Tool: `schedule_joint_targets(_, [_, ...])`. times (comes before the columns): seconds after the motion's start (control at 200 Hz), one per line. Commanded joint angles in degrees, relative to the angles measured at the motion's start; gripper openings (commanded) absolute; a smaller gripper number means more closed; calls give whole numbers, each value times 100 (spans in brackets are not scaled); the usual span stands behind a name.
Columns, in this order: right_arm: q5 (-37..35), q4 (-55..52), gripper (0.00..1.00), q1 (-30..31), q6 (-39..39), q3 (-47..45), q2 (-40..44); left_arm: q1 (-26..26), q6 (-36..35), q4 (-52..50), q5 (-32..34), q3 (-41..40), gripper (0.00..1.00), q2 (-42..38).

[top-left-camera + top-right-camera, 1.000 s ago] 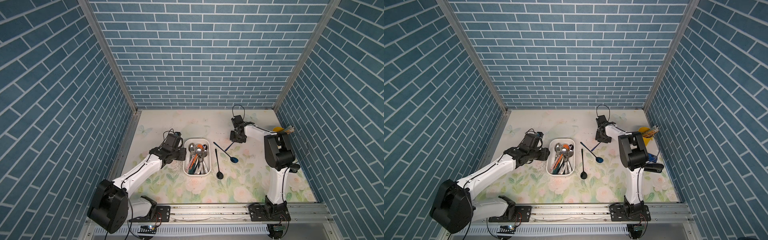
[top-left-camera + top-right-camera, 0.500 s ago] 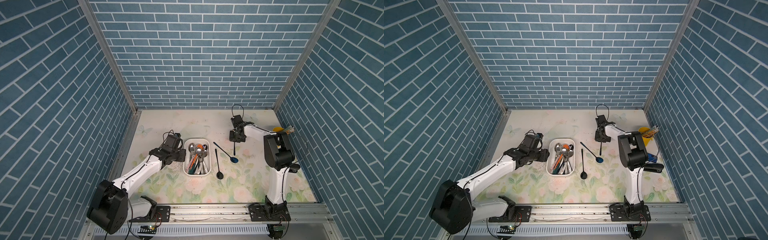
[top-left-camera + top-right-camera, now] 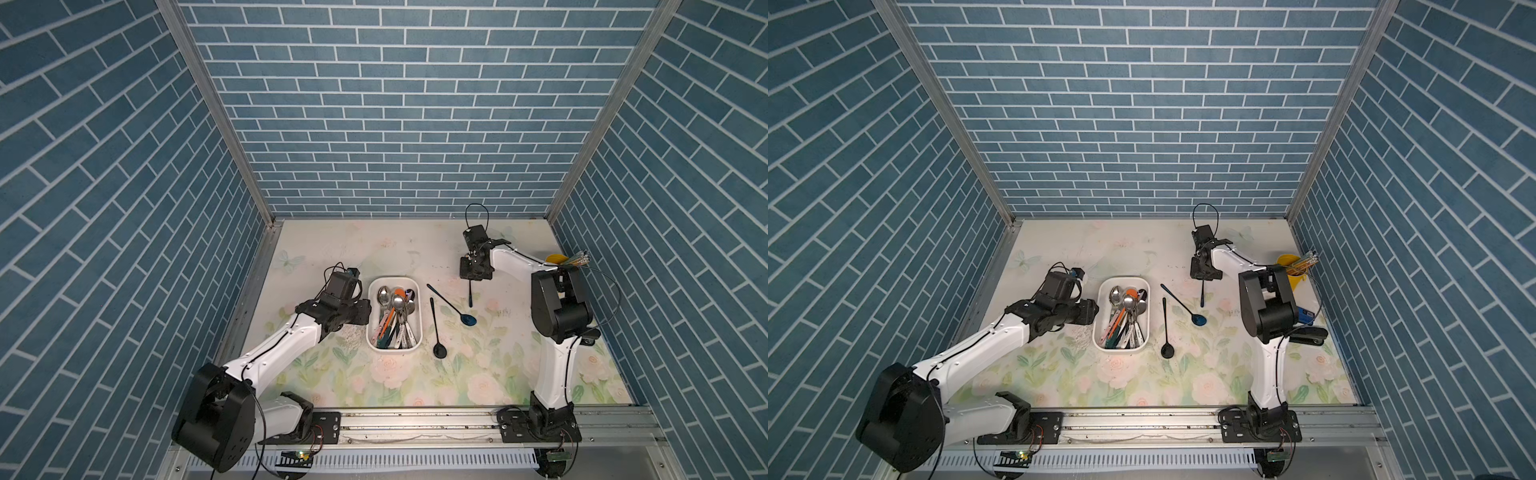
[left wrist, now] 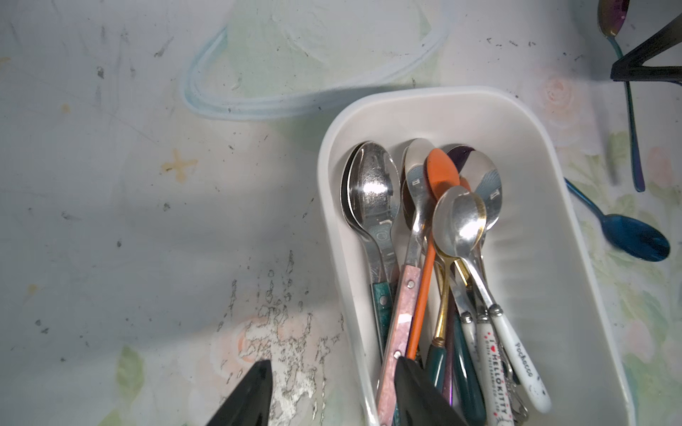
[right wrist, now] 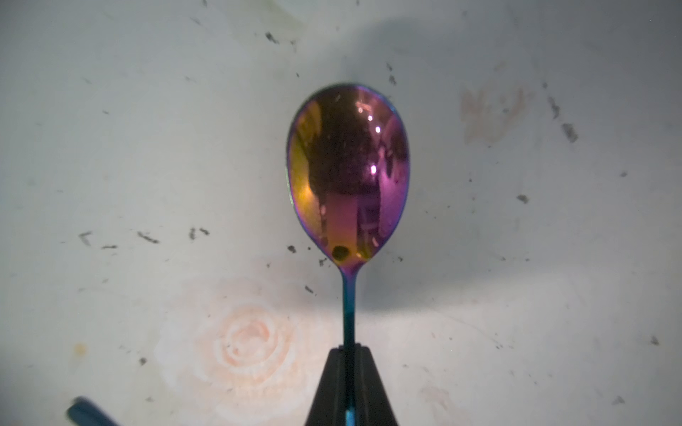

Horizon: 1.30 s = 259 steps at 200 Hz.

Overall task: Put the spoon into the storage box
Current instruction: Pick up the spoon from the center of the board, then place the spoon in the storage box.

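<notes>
My right gripper (image 5: 350,348) is shut on the thin neck of an iridescent purple-blue spoon (image 5: 348,166), whose bowl points away from the wrist. In both top views the gripper (image 3: 470,277) (image 3: 1202,277) stands at the back right, and the spoon's handle (image 3: 470,295) sticks out toward the front. The white storage box (image 3: 395,277) (image 3: 1123,277) lies mid-table, holding several spoons. My left gripper (image 4: 332,363) is open astride the box's left wall (image 4: 341,295), one finger inside and one outside.
A blue spoon (image 3: 451,305) and a black spoon (image 3: 435,328) lie on the flowered mat between the box and the right gripper. A yellow cup with pencils (image 3: 1289,262) stands by the right wall, behind the right arm's elbow.
The right gripper has closed on the spoon's neck. The spoon's handle has swung from slanting toward the box to pointing straight at the front. The left arm has stayed put.
</notes>
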<state>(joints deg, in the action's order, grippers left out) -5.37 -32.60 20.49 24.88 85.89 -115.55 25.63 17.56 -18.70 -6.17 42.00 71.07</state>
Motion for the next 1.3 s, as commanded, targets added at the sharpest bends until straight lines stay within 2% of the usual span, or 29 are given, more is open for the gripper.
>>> schedule_joint_targets(0.0, [169, -194, 0, 76, -243, 222, 555, -32, 37, 180, -263, -105, 57, -42])
schedule_joint_targets(0.225, [240, -586, 0, 633, -251, 465, 821, -27, 46, 287, -530, -145, 55, 152])
schedule_joint_targets(0.535, [615, -544, 0, 1834, 359, 326, 1104, -13, 113, 377, -624, -262, 51, 148])
schedule_joint_targets(0.755, [791, -323, 0, 2445, 775, 151, 1068, 21, 158, 416, -664, -306, 50, 147])
schedule_joint_targets(1.015, [928, -107, 0, 2958, 1047, -158, 843, 46, 169, 417, -672, -306, 50, 179])
schedule_joint_targets(1.29, [1196, 174, 0, 3083, 1168, -502, 611, 58, 171, 408, -666, -297, 50, 193])
